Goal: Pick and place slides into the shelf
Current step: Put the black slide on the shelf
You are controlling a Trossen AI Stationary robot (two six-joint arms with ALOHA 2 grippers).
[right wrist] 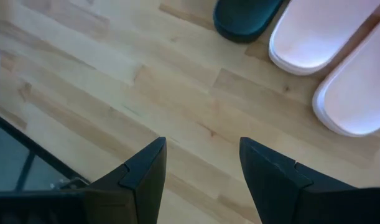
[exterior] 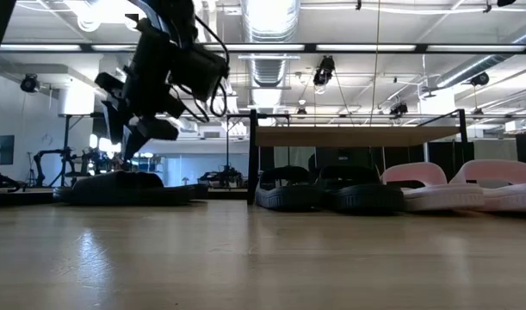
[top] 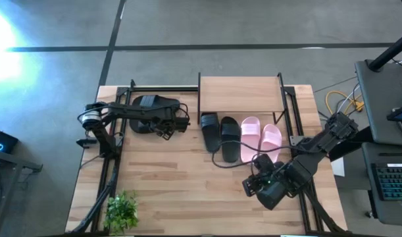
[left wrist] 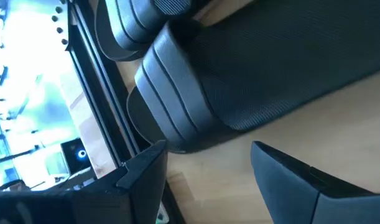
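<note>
The shelf (top: pixel 240 92) stands at the table's far middle. Beneath its plank top, two black slides (top: pixel 220 135) and two pale pink slides (top: pixel 260 138) stand side by side on their soles, heels sticking out toward the near edge. Two more black slides (top: pixel 148 105) lie on the table left of the shelf. My left gripper (left wrist: pixel 208 171) hangs open just above them (left wrist: pixel 239 74), slanting down; the low view shows a gap between its fingers (exterior: pixel 129 129) and the slides (exterior: pixel 129 188). My right gripper (right wrist: pixel 202 165) hangs open over bare wood, near the pink heels (right wrist: pixel 314 43).
A small green plant (top: pixel 122 210) stands at the near left corner. Black frame rails (top: pixel 112 171) run along the table's left and right sides. A cable (top: pixel 233 164) loops in the air near the right arm. A desk with a keyboard (top: pixel 391 181) is off the right edge.
</note>
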